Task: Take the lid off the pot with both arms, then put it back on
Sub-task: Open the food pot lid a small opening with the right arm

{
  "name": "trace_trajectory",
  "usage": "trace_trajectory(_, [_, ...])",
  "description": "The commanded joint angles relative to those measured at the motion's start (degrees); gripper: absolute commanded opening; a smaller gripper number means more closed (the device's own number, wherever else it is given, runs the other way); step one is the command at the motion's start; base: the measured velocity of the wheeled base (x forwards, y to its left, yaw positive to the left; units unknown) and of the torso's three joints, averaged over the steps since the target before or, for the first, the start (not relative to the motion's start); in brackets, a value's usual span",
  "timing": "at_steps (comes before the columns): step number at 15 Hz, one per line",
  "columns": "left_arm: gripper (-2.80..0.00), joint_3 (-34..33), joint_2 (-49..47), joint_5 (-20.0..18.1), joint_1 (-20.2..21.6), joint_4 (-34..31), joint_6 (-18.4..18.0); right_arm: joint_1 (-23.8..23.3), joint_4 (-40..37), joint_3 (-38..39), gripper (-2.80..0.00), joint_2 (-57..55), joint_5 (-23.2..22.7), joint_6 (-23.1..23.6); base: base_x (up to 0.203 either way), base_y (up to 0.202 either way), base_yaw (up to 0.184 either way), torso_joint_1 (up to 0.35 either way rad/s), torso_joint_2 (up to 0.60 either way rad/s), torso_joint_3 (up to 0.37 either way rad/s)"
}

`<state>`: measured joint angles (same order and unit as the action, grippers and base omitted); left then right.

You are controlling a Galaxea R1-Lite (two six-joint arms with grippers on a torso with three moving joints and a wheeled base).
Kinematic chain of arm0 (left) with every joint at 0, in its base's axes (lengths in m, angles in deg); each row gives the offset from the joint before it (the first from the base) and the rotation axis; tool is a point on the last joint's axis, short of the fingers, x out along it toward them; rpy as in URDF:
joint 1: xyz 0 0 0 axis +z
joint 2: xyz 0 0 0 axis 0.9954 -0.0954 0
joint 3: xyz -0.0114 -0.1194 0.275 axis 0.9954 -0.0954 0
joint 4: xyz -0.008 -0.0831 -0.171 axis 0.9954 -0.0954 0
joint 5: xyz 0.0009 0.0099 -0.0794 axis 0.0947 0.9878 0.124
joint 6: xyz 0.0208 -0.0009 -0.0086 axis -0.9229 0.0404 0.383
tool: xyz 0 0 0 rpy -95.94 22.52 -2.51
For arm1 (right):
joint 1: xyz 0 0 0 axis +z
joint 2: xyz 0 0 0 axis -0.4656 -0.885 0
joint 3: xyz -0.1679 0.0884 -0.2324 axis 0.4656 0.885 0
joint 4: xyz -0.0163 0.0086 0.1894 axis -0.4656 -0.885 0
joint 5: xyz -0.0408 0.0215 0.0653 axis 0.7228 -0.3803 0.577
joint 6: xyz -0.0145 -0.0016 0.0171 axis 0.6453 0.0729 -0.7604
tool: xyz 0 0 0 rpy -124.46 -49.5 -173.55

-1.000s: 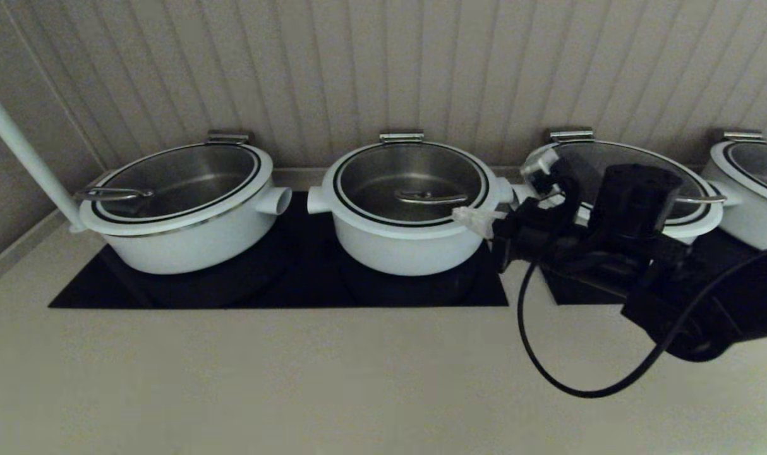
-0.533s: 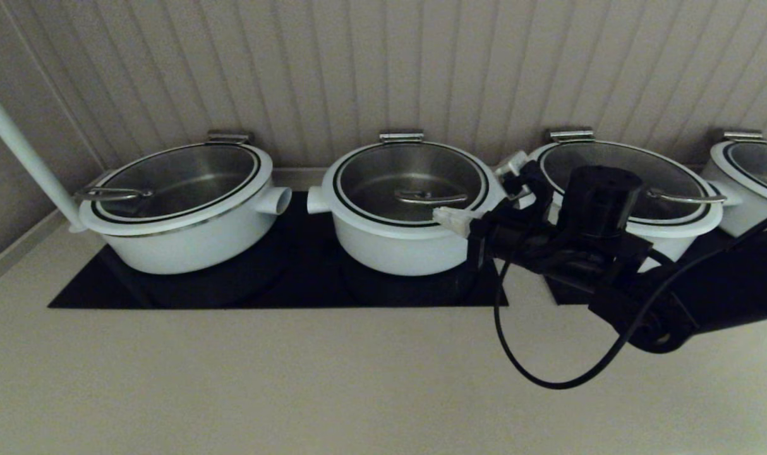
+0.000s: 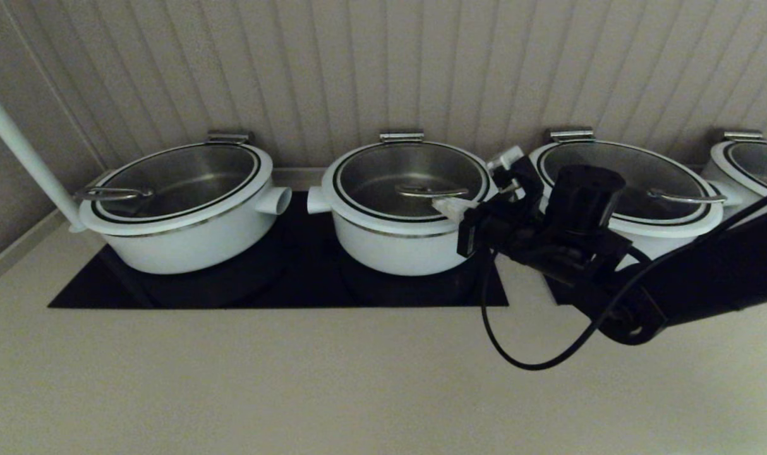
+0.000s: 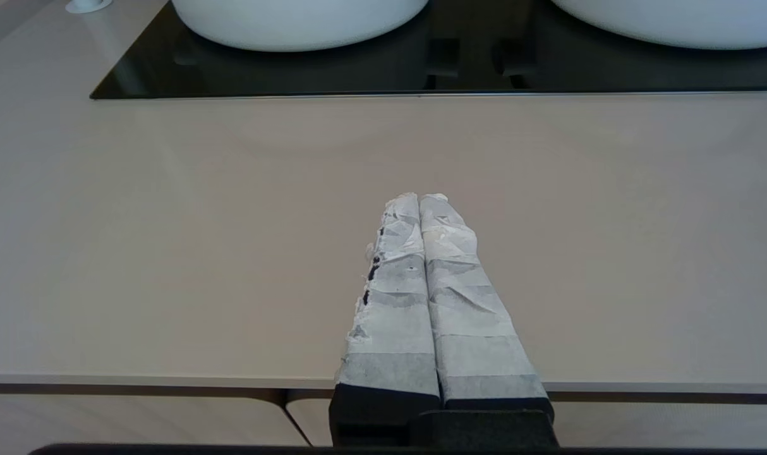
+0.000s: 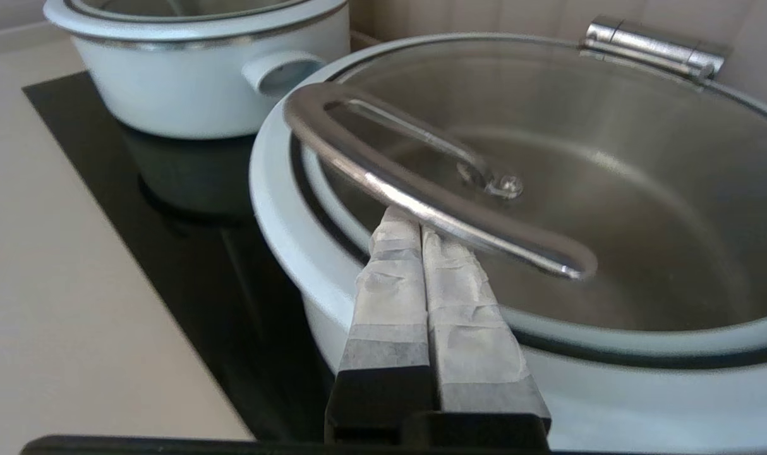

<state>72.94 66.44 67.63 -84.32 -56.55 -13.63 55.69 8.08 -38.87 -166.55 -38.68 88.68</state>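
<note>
The right tool, pressed narrow, touches under the steel handle of the lid; glass seems heavy, slippery, fragile.

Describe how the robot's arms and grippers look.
The right arm is matte black with blocky joints, a round black cylinder on top and a loose black cable looping below. The right gripper and left gripper each have two long fingers wrapped in wrinkled whitish tape over black bases.
</note>
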Motion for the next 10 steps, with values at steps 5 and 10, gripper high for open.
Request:
trace_trajectory(5, [-2.80, 0.00, 0.00, 0.02, 0.06, -0.04, 0.06, 0.01, 0.59, -4.47, -2.80, -1.46, 0.05, 0.69, 0.000, 0.000, 0.000, 0.000, 0.00, 0.000])
trace_trajectory(10, [-2.80, 0.00, 0.00, 0.02, 0.06, 0.05, -0.01, 0.01, -1.44, -4.30, -2.80, 0.67, -0.03, 0.75, 0.000, 0.000, 0.000, 0.000, 0.00, 0.000])
